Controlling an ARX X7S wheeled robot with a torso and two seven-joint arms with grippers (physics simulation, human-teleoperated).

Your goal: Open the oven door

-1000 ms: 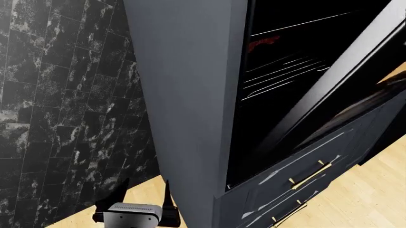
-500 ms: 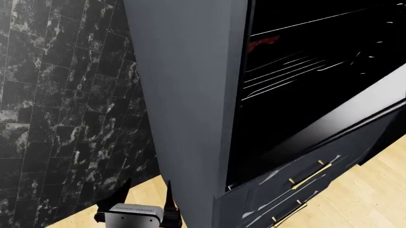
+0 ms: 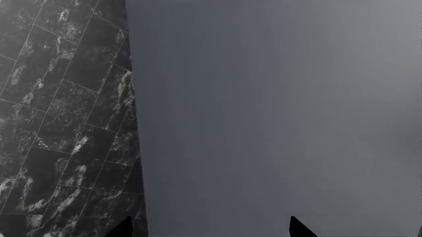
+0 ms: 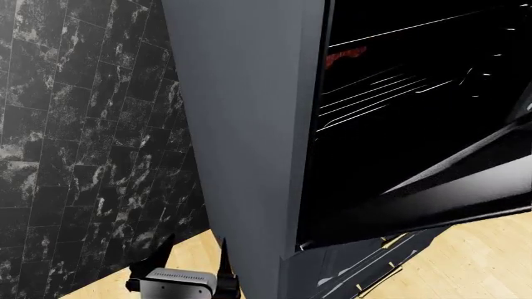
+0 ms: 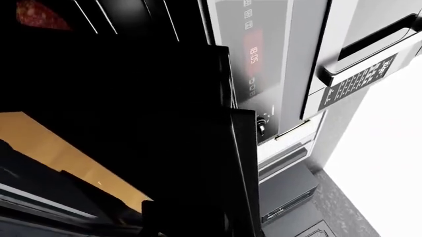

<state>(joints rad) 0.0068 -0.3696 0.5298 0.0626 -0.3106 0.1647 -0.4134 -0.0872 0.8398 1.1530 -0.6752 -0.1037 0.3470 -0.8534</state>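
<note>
We are swinging the oven door (image 4: pixel 449 199) down steadily, our left claw (image 4: pixel 193 261) idling spread and empty beside it, right claw's state untellable.

A grey cabinet side panel (image 4: pixel 249 124) filled the frame's centre. Black marbled wall tiles (image 4: pixel 83 124) covered the left; light wood flooring (image 4: pixel 482 261) occupied the lower right.
</note>
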